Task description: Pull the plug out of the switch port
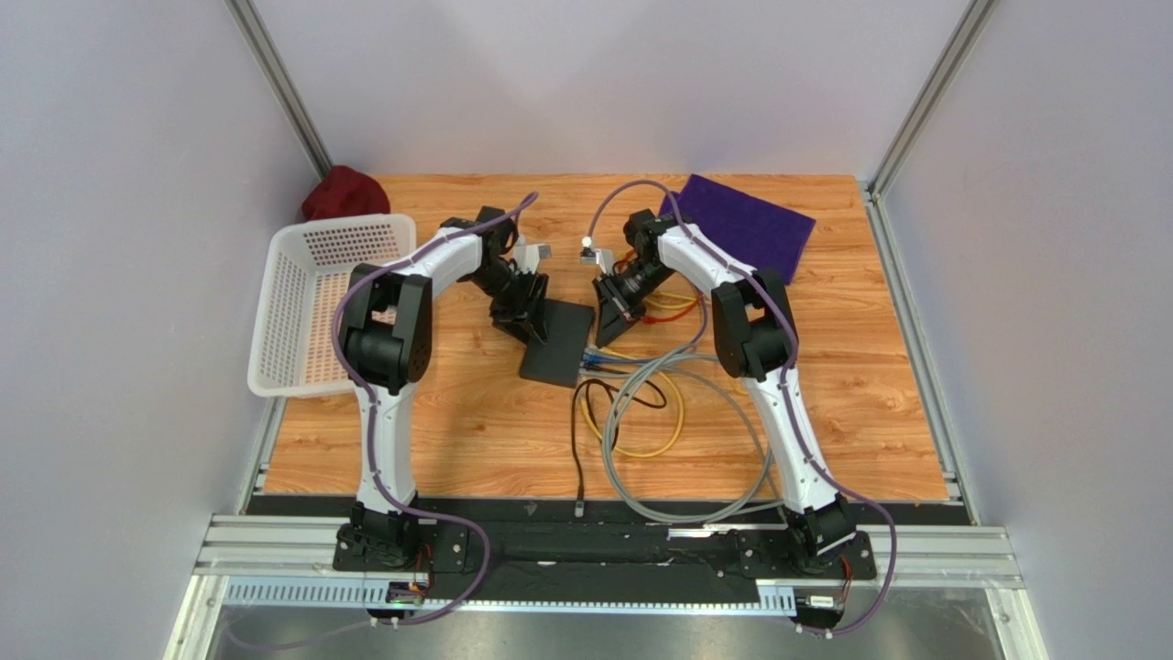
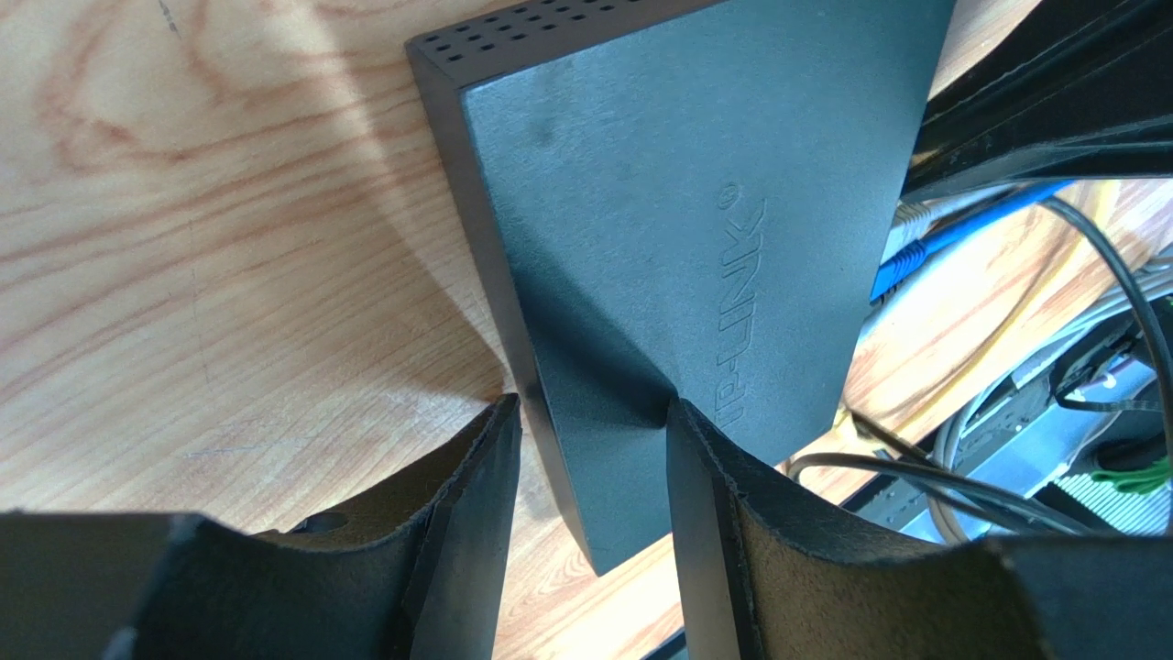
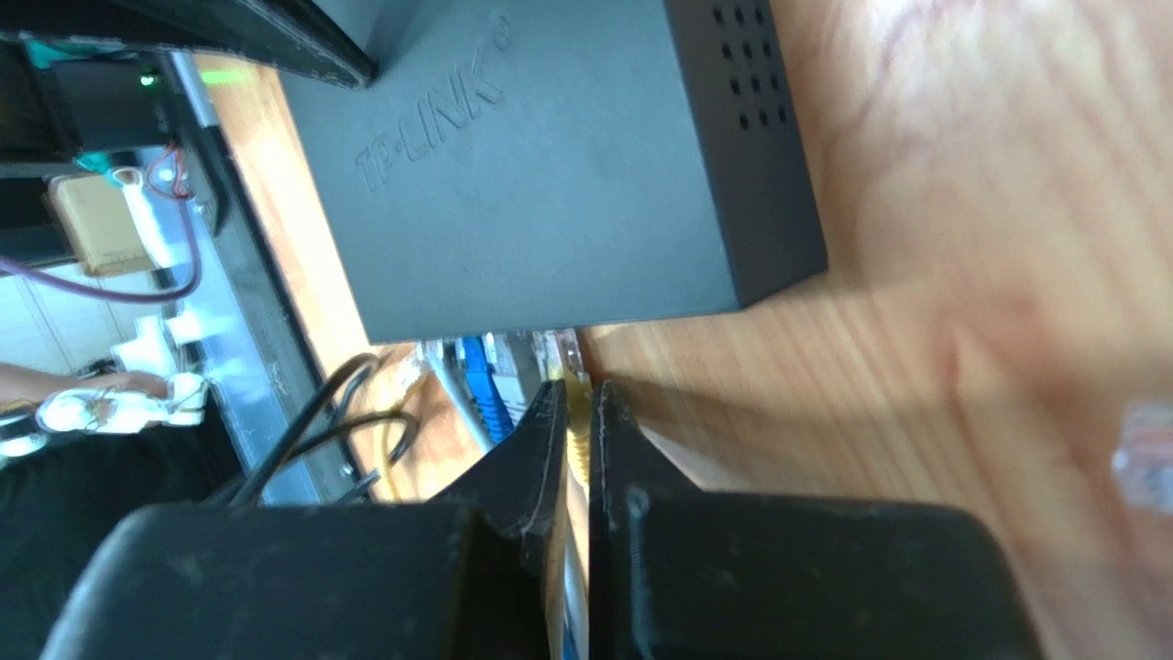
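The black TP-LINK switch (image 1: 562,347) lies flat on the wooden table; it also shows in the left wrist view (image 2: 689,206) and the right wrist view (image 3: 551,151). My left gripper (image 2: 592,426) is part open and straddles the switch's left edge, one finger (image 2: 468,509) beside its side wall and the other (image 2: 723,509) on its top. Blue (image 3: 485,378), grey and yellow plugs sit in the switch's port side. My right gripper (image 3: 576,406) is nearly shut on the yellow plug (image 3: 577,413), right at the port edge.
A tangle of grey, yellow and black cables (image 1: 647,413) lies in front of the switch. A white mesh basket (image 1: 324,303) stands at the left, a purple cloth (image 1: 744,220) at the back right, a red cloth (image 1: 344,193) at the back left. A loose clear plug (image 3: 1143,454) lies nearby.
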`<state>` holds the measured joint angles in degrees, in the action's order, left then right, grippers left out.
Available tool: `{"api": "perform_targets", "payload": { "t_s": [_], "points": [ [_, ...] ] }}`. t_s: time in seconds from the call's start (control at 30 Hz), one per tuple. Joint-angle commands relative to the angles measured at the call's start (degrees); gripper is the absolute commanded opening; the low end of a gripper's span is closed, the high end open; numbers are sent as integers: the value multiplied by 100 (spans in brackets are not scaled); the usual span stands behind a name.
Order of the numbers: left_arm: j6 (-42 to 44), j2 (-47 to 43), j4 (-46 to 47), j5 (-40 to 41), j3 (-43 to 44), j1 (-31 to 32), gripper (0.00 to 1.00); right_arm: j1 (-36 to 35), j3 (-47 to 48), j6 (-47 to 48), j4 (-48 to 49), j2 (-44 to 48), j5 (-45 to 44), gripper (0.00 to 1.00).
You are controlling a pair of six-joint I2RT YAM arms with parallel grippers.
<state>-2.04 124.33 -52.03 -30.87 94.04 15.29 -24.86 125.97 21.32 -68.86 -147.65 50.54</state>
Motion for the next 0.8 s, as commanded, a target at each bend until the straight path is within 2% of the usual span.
{"api": "perform_targets", "payload": {
  "t_s": [0.0,0.33,0.43,0.6,0.63,0.7,0.77],
  "points": [
    [187,170,61,292,88,9,51,-28,-222,285,-497,-238,-985,0],
    [196,126,44,292,62,9,51,385,998,92,82,44,-1020,0],
    [196,144,44,284,71,0,51,535,1535,91,476,184,-1388,0],
    [196,153,61,292,115,9,52,658,1002,-118,1655,728,-2354,0],
    [196,161,53,301,115,9,52,667,912,-215,1883,799,-2400,6],
    [196,135,53,310,106,9,53,649,850,-426,1885,896,-2331,28],
    [196,100,53,319,71,9,54,632,693,-646,1745,1158,-2234,44]
  ]
}}
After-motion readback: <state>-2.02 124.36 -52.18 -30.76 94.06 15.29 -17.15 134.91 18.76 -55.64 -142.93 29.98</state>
